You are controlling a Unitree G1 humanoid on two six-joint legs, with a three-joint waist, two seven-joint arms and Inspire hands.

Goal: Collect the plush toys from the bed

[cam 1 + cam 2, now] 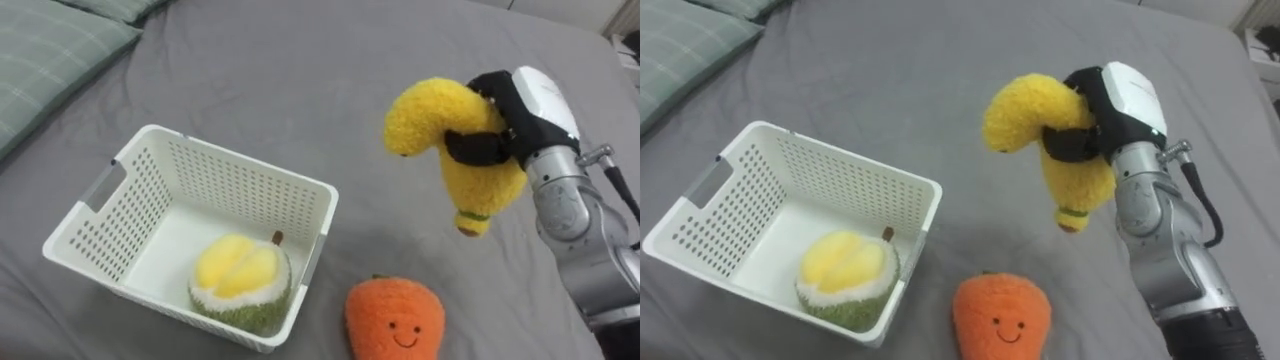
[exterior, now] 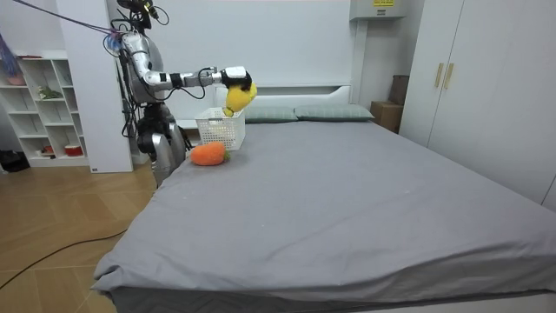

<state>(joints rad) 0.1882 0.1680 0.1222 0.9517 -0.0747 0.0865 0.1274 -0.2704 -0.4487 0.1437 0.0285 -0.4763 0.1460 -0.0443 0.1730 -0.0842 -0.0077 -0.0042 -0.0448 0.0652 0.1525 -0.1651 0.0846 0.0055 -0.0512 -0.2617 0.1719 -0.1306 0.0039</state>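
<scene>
- Nearest the robot: orange smiley toy (image 1: 394,318) is lying loose on the bed (image 1: 300,70), just beside the basket's near-right corner, w/ no hand on it.
- White basket (image 1: 240,180) is sitting upright on the sheet to the robot's left. A durian toy (image 1: 242,283) is already resting inside, in the near-right corner.
- A bit further out & to the right: right hand (image 1: 515,120) is holding a yellow banana toy (image 1: 450,140) up in the air. Fingers are curled tight round its middle, w/ the curved end pointing toward the basket & the stem end hanging down.
- Banana is hanging above bare sheet, right of the basket & apart from it, not yet over the opening.
- Far left: pillow (image 1: 50,50) is lying at the head of the bed.
- Room view: robot is standing at the bed's corner by the basket, arm stretching out over the mattress.
- Progress, as I'm judging it: one of three toys is done (durian), banana is in transit, orange one is waiting untouched. Rest of the bed is looking toy-free.
</scene>
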